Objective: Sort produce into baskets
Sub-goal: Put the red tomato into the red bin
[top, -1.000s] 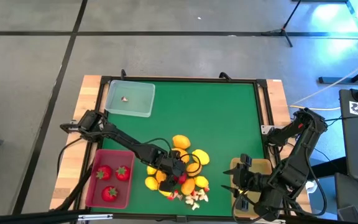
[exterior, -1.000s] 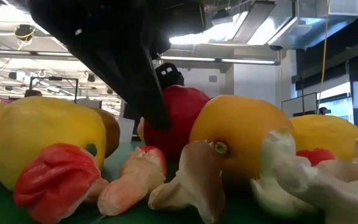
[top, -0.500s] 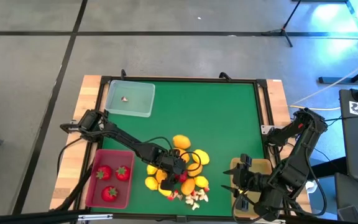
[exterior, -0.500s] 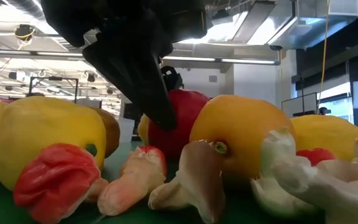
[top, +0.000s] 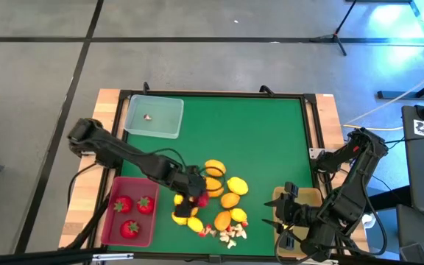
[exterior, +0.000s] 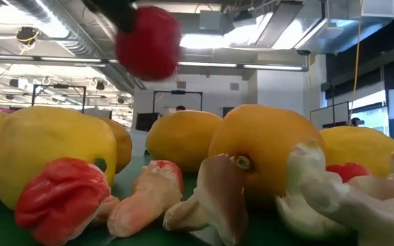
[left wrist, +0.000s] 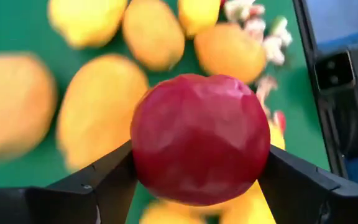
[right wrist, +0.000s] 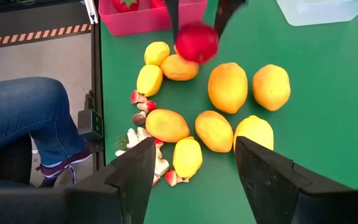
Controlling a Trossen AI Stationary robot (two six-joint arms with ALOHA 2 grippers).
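My left gripper (top: 195,197) is shut on a red fruit (left wrist: 197,137) above the pile of yellow and orange lemon-like fruits (top: 223,193). The red fruit also shows high in the low view (exterior: 149,41) and in the right wrist view (right wrist: 196,42). Small white-and-red bits (top: 228,232) lie at the pile's near side. The pinkish-red tray (top: 113,221) holds three tomatoes. The clear tray (top: 166,110) holds one tiny bit. My right gripper (top: 280,215) waits open at the near right, by the tan-yellow tray (top: 308,194). My left gripper pinches the red fruit by two opposite sides (left wrist: 143,163), one finger (left wrist: 98,183) on each side. The fingers (right wrist: 174,17) come at it from above, pointing down. The red fruit is lifted clear of the table and of the pile.
The green mat has free room at its far and right parts (top: 256,140). A wooden border and a black frame (top: 311,132) run round it. A person's leg in jeans (right wrist: 23,106) shows past the table's near edge.
My left gripper has gone up and a little toward the table's left edge, shut on the red fruit. The red fruit, which lay among the yellow fruits, is now lifted clear above them. The pile has stayed in place.
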